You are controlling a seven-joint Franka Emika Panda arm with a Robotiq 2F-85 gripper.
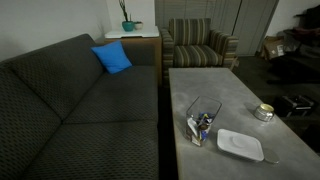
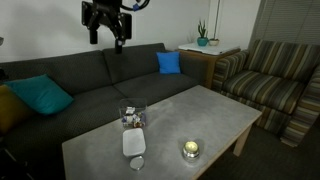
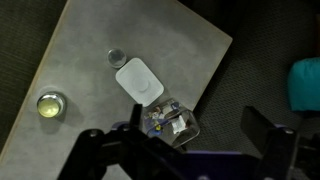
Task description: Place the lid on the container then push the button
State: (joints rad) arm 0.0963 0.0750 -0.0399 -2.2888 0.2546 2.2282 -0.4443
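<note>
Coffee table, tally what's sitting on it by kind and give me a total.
Clear container: 1
White lid: 1
Small grey disc: 1
Round metallic object: 1
Total: 4

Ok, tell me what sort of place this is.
Most likely a home living room or lounge: a long dark sofa with a blue cushion, a striped armchair, and a low grey coffee table in front of the sofa.
</note>
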